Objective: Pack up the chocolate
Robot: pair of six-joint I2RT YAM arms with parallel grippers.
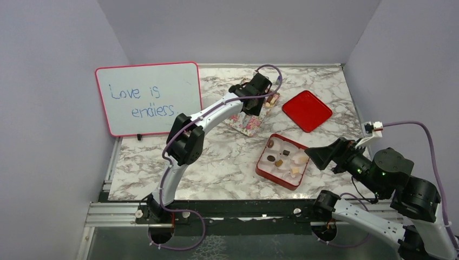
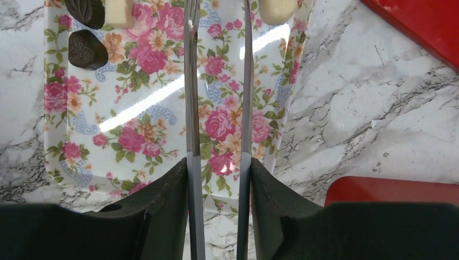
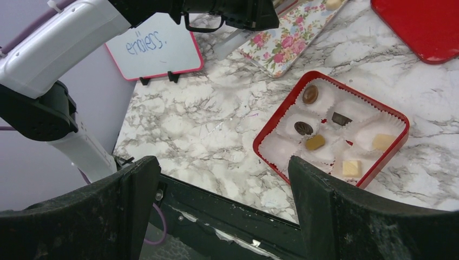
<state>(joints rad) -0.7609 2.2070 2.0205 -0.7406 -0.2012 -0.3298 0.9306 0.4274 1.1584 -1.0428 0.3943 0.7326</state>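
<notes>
Chocolate [image 1: 279, 162] split between floral tray [image 1: 246, 124] and red box [image 1: 264, 170].
Top: left claw [image 1: 264, 104] over the tray, right claw [image 1: 319, 154] just beside the box; red lid [image 1: 307, 110] lies apart on tabletop [image 1: 216, 157]. Left wrist: fingers [image 2: 191, 81] narrowly parted, tips off frame, can't tell if gripping; dark chocolates [image 2: 86, 50] and a cream piece [image 2: 277, 10] on tray. Right wrist: claw wide open, empty; six pieces sit in box cups.

chocolates [image 1: 279, 162] in box [image 1: 275, 181] | tray [image 1: 248, 124] behind-left — lid [image 1: 307, 110] right of tray
</notes>
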